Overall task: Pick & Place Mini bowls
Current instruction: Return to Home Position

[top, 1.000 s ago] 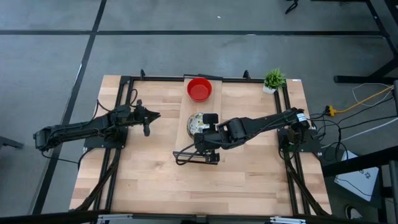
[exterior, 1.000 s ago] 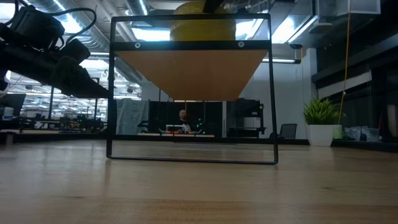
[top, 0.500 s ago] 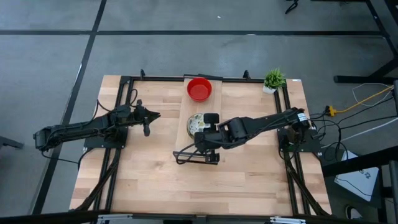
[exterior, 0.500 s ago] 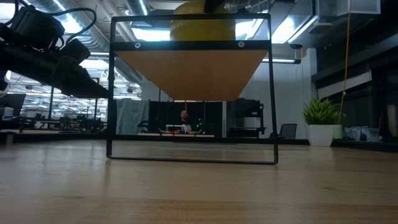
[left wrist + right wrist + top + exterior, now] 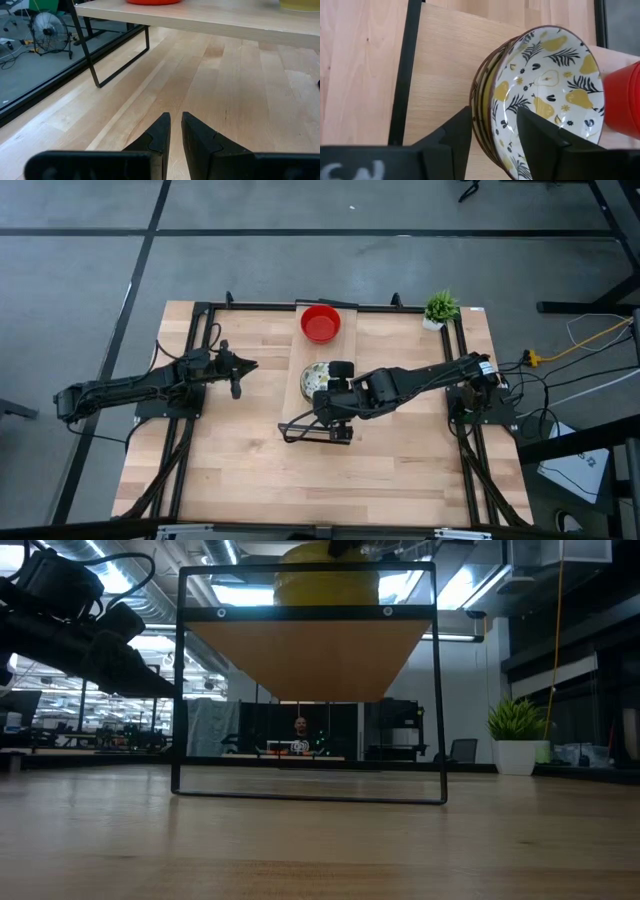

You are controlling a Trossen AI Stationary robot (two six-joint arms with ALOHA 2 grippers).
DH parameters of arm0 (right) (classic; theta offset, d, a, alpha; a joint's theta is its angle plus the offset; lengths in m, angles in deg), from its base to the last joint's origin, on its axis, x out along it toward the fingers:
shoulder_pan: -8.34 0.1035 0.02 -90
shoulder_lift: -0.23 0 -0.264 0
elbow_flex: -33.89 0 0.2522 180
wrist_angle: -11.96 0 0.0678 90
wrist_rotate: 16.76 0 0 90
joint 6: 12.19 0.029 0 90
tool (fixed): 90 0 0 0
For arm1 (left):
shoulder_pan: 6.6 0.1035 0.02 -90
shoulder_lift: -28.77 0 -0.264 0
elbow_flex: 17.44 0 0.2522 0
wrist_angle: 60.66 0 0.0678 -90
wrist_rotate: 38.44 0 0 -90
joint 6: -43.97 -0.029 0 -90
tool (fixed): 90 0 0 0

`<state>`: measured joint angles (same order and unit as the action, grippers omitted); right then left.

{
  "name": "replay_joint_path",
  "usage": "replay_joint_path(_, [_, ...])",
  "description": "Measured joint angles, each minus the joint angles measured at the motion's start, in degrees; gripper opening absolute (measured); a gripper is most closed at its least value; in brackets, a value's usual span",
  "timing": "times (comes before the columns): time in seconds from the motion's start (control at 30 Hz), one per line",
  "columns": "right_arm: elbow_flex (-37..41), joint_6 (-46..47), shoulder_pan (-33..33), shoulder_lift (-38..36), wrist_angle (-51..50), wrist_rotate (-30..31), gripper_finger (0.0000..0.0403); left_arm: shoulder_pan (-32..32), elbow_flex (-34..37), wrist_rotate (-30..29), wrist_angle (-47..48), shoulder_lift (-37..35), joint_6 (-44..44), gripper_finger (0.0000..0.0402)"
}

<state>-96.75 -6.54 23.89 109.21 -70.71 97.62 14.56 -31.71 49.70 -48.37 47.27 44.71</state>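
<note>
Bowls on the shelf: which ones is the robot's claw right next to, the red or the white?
The white patterned pile. The right gripper, open, straddles its rim, while the red bowls sit farther along the shelf, untouched.

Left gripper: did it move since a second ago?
No. In the high view the left gripper hangs the same gap left of the shelf as a second ago, pointing toward it, fingers shut.
</note>
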Motion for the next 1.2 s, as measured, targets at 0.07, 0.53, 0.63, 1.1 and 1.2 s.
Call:
replay_joint_path(0.07, [0.0,0.0,0.0,0.0,0.0,0.0,0.0155,0.0,0.0,0.0,0.0,0.0,0.0,0.0043])
replay_joint_path(0.53, [-5.9,0.4,0.2,-0.3,-0.4,-2.8,0.0136,0.0,0.0,0.0,0.0,0.0,0.0,0.0043])
replay_joint_path(0.63, [-8.1,0.5,0.2,-0.3,-0.9,-3.6,0.0136,0.0,0.0,0.0,0.0,0.0,0.0,0.0043])
replay_joint_path(1.1, [-10.8,12.0,3.8,-0.5,-20.9,-4.1,0.0087,0.0,0.0,0.0,0.0,0.0,0.0,0.0043])
replay_joint_path(1.2, [-10.1,13.0,6.0,-1.8,-21.0,-4.6,0.0033,0.0,0.0,0.0,0.0,0.0,0.0,0.0043])
